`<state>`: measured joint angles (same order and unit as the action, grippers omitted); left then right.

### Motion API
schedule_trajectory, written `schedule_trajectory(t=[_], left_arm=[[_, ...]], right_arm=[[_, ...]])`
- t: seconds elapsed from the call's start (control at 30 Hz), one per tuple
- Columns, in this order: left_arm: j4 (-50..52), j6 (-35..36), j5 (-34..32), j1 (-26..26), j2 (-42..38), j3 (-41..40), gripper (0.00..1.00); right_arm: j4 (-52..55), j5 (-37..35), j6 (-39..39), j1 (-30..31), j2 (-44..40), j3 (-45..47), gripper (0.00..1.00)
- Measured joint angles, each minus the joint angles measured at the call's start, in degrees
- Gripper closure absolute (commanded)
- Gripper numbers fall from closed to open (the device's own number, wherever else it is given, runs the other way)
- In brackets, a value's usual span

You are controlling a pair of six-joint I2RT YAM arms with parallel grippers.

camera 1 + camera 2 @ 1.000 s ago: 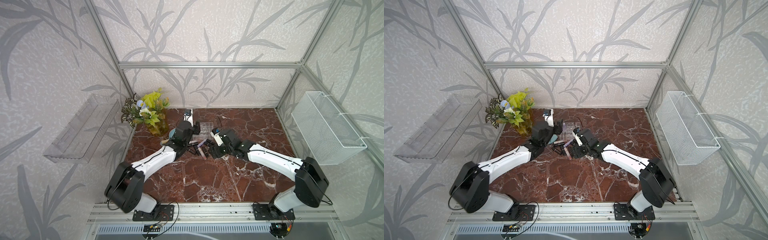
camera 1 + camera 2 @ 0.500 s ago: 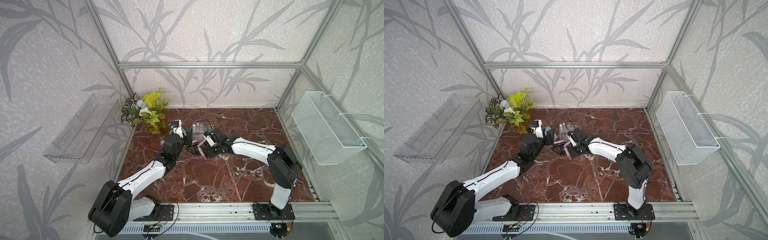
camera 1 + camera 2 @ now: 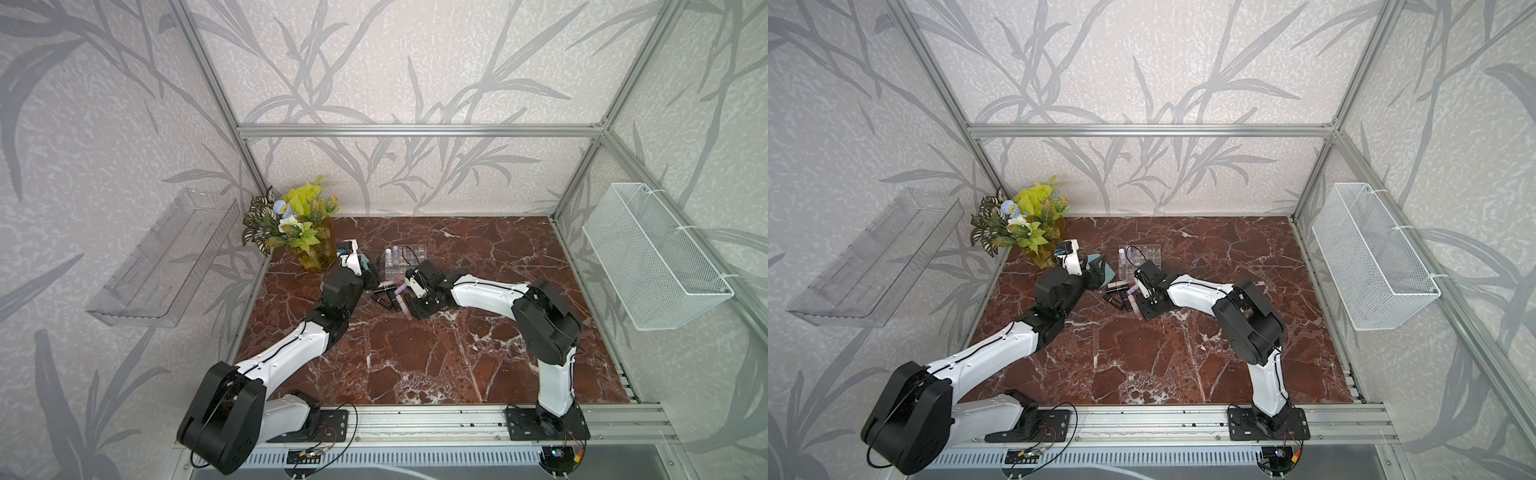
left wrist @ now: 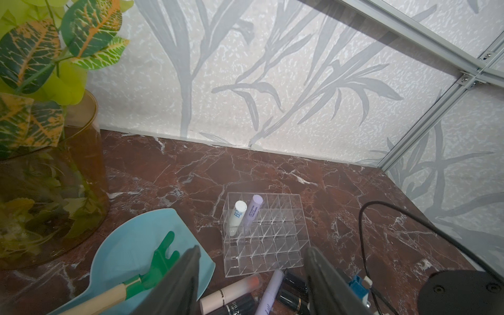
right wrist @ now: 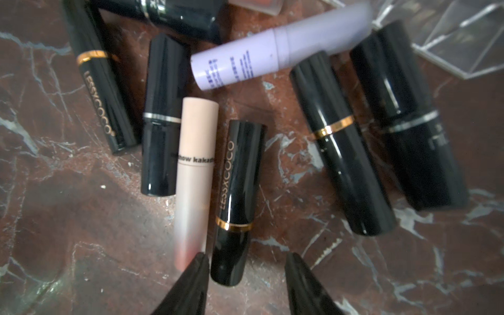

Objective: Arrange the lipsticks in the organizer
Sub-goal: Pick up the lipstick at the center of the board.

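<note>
The clear organizer [image 3: 405, 259] [image 3: 1140, 259] [image 4: 261, 234] stands mid-table with a white lipstick [image 4: 237, 218] and a lilac one [image 4: 253, 210] upright in its back-left cells. Several lipsticks [image 3: 390, 293] [image 3: 1123, 295] lie loose in front of it. My right gripper [image 5: 245, 259] [image 3: 409, 305] is low over this pile, open. The end of a black gold-banded lipstick [image 5: 237, 201] lies between its fingers against one finger, and a pale pink tube [image 5: 195, 169] lies just outside. My left gripper [image 4: 253, 251] [image 3: 370, 270] is open and empty, left of the pile.
A plant in an amber vase [image 3: 309, 249] stands at the back left. A blue scoop [image 4: 136, 245] holding a green toy rake [image 4: 161, 259] lies beside the left gripper. A clear tray [image 3: 166, 257] and a white mesh basket [image 3: 652, 257] hang on the side walls.
The right gripper's jaws have narrowed around the black lipstick's end, and that arm's elbow has swung inward. The left gripper drew back leftward from the organizer, then held still.
</note>
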<state>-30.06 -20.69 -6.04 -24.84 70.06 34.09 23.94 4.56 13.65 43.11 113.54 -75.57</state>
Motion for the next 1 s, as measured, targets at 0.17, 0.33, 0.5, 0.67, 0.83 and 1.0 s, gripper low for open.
schedule_trajectory(t=[0.17,0.33,0.5,0.67,0.83,1.0], left_arm=[[-0.2,-0.3,0.7,0.2,0.0,0.0,0.37],[0.1,-0.4,1.6,0.3,0.0,0.0,0.37],[0.1,-0.5,1.7,0.4,0.0,0.0,0.37],[0.1,-0.5,2.0,0.4,0.0,0.0,0.37],[0.1,-0.5,2.4,0.4,0.1,0.0,0.37],[1.3,-0.5,2.8,0.5,0.9,0.3,0.38]], right_arm=[[-0.1,-0.1,0.2,0.0,1.0,-1.5,0.57],[0.0,-0.3,0.3,0.0,2.2,-2.5,0.59],[0.5,-1.0,0.3,0.0,2.8,-2.9,0.60],[1.7,-1.7,0.6,0.0,3.4,-4.2,0.68],[2.3,-2.2,1.1,0.0,3.6,-4.5,0.70],[3.4,-2.6,1.2,0.0,4.4,-5.6,0.70]])
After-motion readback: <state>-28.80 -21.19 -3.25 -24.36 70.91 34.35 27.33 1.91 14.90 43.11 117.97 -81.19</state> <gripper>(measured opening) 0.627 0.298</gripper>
